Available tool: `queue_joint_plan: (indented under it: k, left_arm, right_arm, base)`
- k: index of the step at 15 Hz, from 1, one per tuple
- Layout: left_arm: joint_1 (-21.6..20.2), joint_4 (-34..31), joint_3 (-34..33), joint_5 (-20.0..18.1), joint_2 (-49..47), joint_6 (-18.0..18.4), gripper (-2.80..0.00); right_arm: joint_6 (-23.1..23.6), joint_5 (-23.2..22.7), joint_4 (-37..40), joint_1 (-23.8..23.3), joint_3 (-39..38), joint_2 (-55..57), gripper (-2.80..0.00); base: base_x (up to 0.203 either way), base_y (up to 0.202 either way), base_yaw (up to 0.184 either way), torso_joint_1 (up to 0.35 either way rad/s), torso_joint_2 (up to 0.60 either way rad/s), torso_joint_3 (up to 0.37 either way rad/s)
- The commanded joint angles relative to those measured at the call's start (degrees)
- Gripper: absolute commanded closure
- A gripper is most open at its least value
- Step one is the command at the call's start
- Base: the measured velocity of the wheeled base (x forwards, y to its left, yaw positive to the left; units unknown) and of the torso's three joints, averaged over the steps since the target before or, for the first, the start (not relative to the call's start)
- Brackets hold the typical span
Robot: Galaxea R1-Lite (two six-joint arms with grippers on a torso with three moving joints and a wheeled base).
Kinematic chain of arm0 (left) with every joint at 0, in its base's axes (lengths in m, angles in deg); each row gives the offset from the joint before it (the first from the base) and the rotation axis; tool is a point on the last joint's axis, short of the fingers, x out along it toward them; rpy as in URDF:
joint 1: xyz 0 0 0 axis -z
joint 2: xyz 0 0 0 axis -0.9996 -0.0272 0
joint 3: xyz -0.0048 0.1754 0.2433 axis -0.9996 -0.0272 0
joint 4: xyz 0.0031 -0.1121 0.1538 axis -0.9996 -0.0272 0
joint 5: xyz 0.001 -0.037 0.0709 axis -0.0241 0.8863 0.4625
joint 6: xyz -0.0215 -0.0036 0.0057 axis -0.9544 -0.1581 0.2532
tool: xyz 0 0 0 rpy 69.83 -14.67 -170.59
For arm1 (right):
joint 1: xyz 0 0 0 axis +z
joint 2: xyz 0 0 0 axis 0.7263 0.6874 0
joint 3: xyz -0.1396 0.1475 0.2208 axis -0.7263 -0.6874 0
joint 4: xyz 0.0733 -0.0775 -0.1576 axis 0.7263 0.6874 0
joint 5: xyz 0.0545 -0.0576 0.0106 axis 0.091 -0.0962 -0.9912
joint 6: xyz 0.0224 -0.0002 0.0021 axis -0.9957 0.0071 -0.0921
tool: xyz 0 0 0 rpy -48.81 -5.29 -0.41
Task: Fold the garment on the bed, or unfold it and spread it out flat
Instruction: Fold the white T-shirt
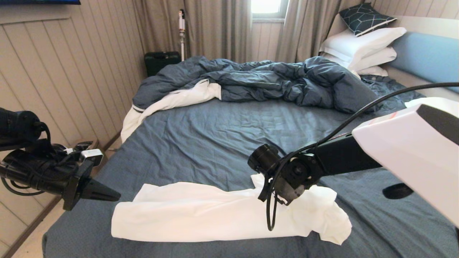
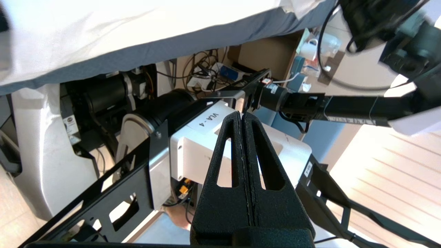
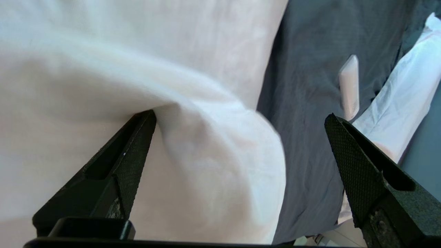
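Across the grey-blue bed (image 1: 200,136) lies a rumpled duvet (image 1: 258,79); curtains (image 1: 215,28) behind.

We note a bedroom: a large bed (image 1: 215,136) with rumpled dark-blue duvet (image 1: 269,80), stacked white pillows (image 1: 362,44), padded light-blue headboard (image 1: 426,57), beige curtains (image 1: 215,25) flanking a window (image 1: 267,7), panelled walls (image 1: 71,71).

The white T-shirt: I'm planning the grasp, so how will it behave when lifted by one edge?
The white T-shirt looks limp: it lies bunched in soft folds on the bed, so it will probably drape and sag. It seems light; one of the right gripper's open fingers already dents it.
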Motion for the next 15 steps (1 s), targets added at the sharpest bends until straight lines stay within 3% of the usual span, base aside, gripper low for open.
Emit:
queue_joint_plan:
  k: [1, 11, 15]
  left_arm:
    - [0.0, -0.4, 0.0, -0.3, -0.1, 0.1, 0.00]
    - [0.0, -0.3, -0.1, -0.3, -0.1, 0.2, 0.00]
    - [0.0, -0.3, -0.1, -0.3, -0.2, 0.2, 0.00]
  right_arm:
    - [0.2, 0.8, 0.2, -0.7, 3.6, 2.3, -2.80]
    - [4.5, 1.0, 0.6, -6.9, 24.3, 11.4, -2.80]
    - [4.3, 0.8, 0.7, -6.4, 20.8, 7.4, -2.80]
  base:
    - [0.000, 0.000, 0.000, 0.000, 0.00, 0.000]
    - [0.000, 0.000, 0.000, 0.000, 0.00, 0.000]
    - [0.000, 0.000, 0.000, 0.000, 0.00, 0.000]
